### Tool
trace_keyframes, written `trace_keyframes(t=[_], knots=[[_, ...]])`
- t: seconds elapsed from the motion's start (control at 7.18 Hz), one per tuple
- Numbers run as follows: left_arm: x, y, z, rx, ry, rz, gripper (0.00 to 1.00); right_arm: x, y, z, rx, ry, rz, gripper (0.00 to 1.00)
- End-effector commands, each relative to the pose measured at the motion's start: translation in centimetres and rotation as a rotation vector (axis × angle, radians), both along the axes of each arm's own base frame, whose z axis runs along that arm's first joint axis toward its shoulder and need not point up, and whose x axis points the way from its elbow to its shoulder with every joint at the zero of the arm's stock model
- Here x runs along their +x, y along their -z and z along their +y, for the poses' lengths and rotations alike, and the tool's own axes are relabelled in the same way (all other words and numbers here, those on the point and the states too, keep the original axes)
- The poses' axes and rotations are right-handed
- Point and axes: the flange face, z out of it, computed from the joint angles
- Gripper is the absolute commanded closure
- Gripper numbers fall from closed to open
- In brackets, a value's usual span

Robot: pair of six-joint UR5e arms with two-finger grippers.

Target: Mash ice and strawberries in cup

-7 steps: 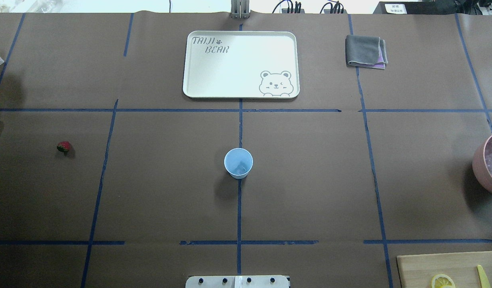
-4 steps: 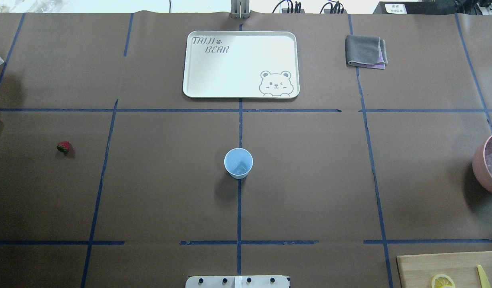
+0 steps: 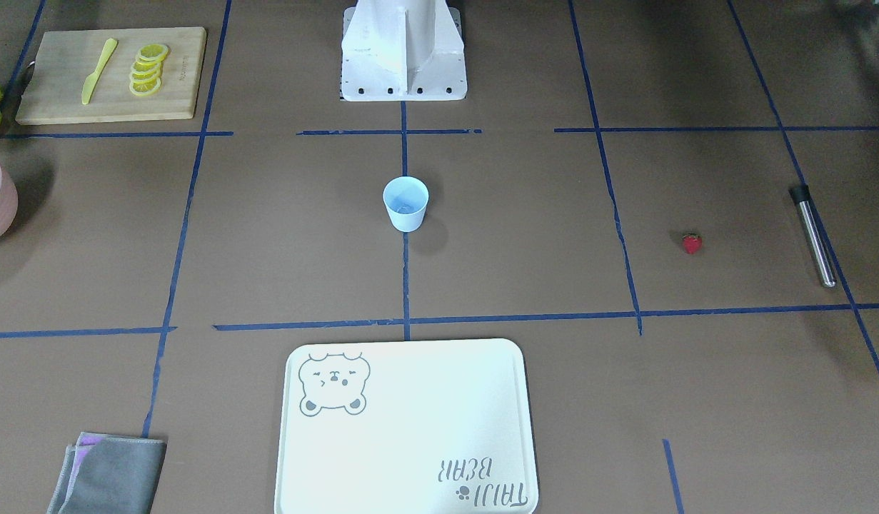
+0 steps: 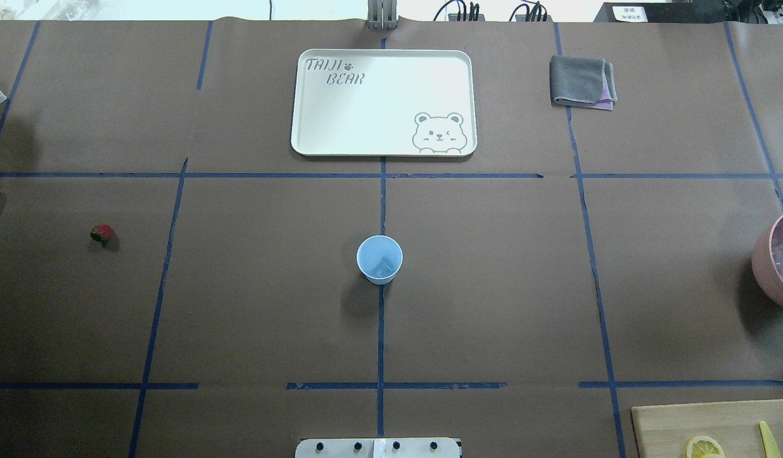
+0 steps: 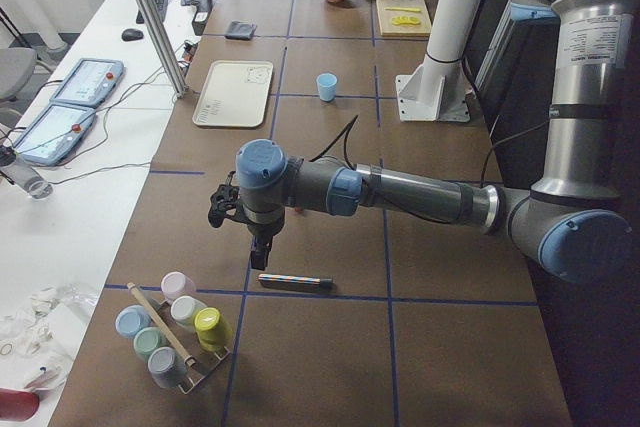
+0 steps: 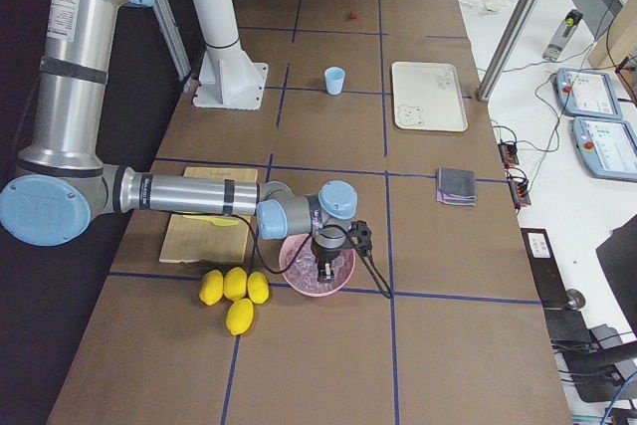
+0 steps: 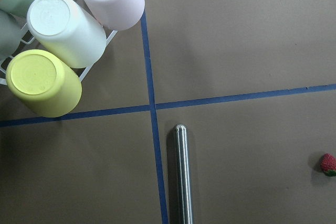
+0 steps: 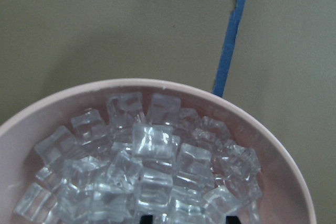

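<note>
Silver-grey arm tubes point(image 5: 420, 194), blue joint caps point(image 5: 261, 159)

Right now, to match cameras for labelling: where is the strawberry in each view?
Exterior front-facing: strawberry right of centre, left of the metal rod.
Overhead exterior: strawberry at mid-left.
Exterior left: cannot tell; the left arm covers that area.
Exterior right: strawberry, a red speck at top centre.
Left wrist: strawberry at the lower right edge.
Right wrist: not in it.
Shared landmark: the metal rod beside it.

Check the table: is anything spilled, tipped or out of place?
Nothing is spilled or tipped. The cup stands upright, and the ice sits in the pink bowl. The strawberry lies loose on the bare table, far from the cup.
</note>
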Motion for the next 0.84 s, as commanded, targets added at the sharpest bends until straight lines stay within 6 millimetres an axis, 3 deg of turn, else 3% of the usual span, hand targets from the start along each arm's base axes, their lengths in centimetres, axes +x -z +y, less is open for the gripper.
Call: trace_keyframes(t=[0.0, 0.14, 0.28, 0.56, 0.7], knots=[[0.0, 0.0, 0.1, -0.001, 0.000, 0.000, 0.00, -0.1, -0.1, -0.3, 0.001, 0.002, 0.000, 0.60], [0.0, 0.3, 0.1, 0.003, 0.000, 0.000, 0.00, -0.1, 0.0, -0.3, 0.002, 0.001, -0.001, 0.83], [0.0, 0.4, 0.1, 0.003, 0.000, 0.000, 0.00, -0.1, 0.2, -0.3, 0.006, 0.001, -0.003, 0.91], [0.0, 0.4, 0.1, 0.003, 0.000, 0.000, 0.00, 0.2, 0.6, 0.0, 0.018, -0.001, -0.007, 0.98], [0.0, 0.5, 0.1, 0.005, 0.000, 0.000, 0.00, 0.3, 2.0, 0.0, 0.043, -0.002, -0.013, 1.00]])
